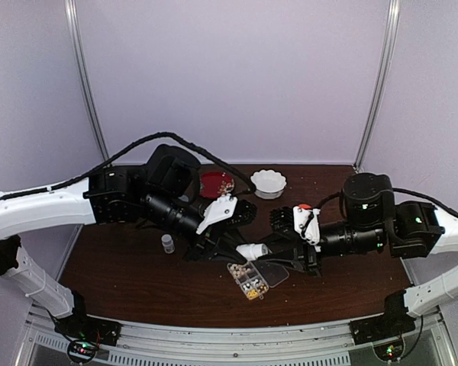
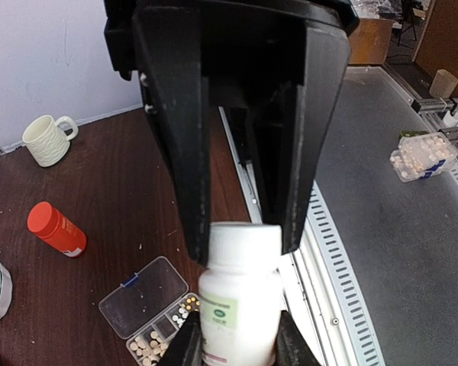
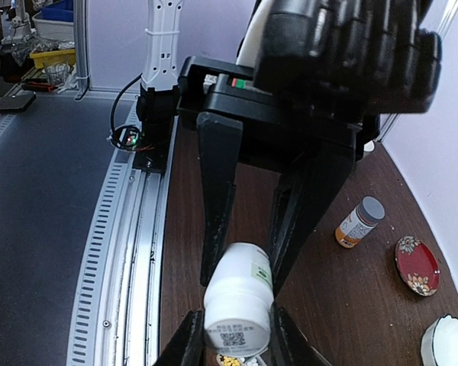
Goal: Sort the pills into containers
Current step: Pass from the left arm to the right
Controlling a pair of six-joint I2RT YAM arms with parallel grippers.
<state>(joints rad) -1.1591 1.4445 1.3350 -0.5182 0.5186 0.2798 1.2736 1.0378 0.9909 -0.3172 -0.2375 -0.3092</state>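
You look to be opening the white pill bottle [image 2: 240, 297]: the left gripper [image 2: 238, 347] is clamped tight on its body, and the right gripper [image 3: 233, 343] is pinched round its cap end. The pill box [image 2: 141, 301] lies open at lower middle, with pills [image 2: 146, 345] in some cells. Next, you likely twist the cap off without tipping the bottle.

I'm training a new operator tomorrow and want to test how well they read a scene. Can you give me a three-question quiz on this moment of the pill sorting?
1. True or false: the pill box has its lid shut.
2. Which part of the white bottle does the left gripper clamp? A) the capped end B) the base end C) the middle of the label
3. In the top view, which dish sits just left of the white scalloped bowl?

Key: 1 false, the lid lies open. 2 B. 3 the red plate.
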